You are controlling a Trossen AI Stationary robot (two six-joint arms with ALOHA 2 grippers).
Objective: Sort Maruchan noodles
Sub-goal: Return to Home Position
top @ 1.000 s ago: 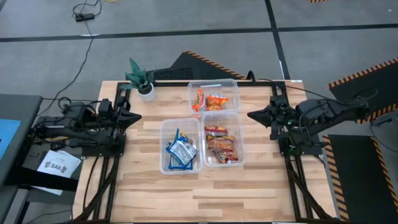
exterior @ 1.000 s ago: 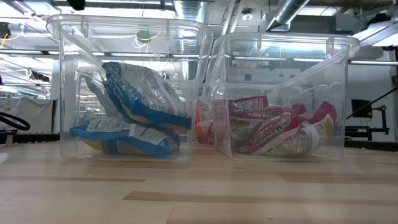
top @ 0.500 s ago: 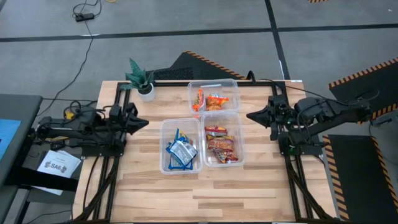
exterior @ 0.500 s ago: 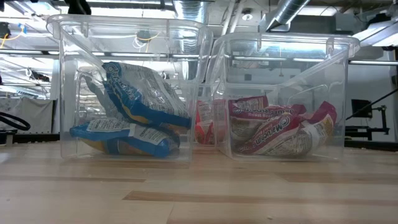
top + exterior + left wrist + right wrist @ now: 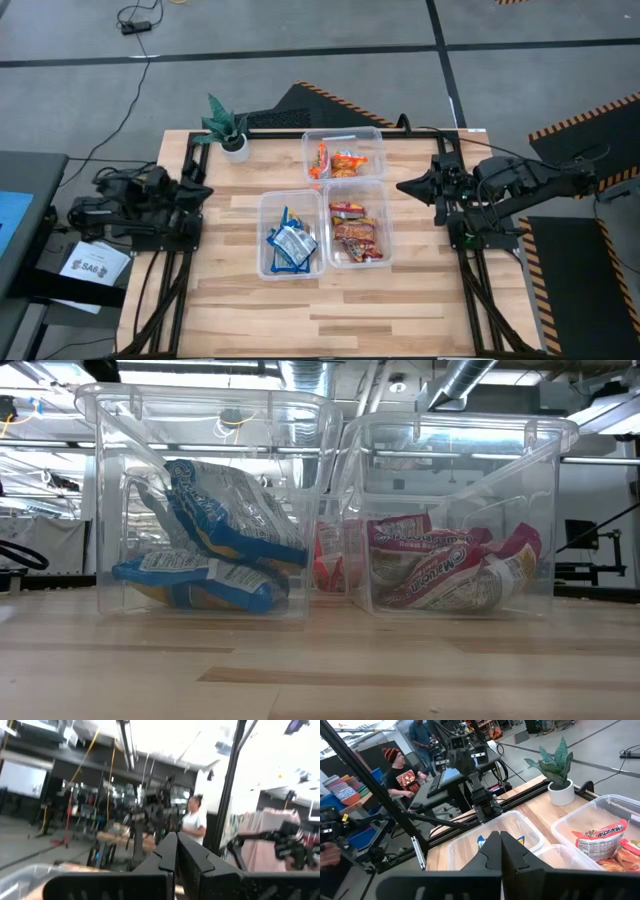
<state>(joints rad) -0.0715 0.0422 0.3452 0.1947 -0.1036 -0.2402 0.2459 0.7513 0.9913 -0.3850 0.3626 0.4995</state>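
Wood table (image 5: 400, 300): left gripper (image 5: 206, 188) is sitting clenched, empty, at the left edge. Noodles are lying sorted in three bins (image 5: 263, 262): blue pkts (image 5: 290, 243), red pkts (image 5: 357, 236), orange pkts (image 5: 340, 161). They look light, crinkly and slippery, so pinching a flat edge seems best. Right gripper (image 5: 402, 185) is waiting clenched at the right edge, w/ open room around the bins.

**Inspector A:** Classification of premises?

**Inspector B:** Robotics laboratory within an industrial workshop. Grey concrete floor (image 5: 300, 40), black-and-yellow hazard striping (image 5: 582, 117), loose cabling (image 5: 135, 22) on the floor.

**Inspector A:** Further evidence?

**Inspector B:** Exposed ceiling ducts (image 5: 460, 380) overhead. Wooden desk (image 5: 300, 310) between two arm mounts. A person (image 5: 400, 770) sits at a workstation beyond, among equipment stands.
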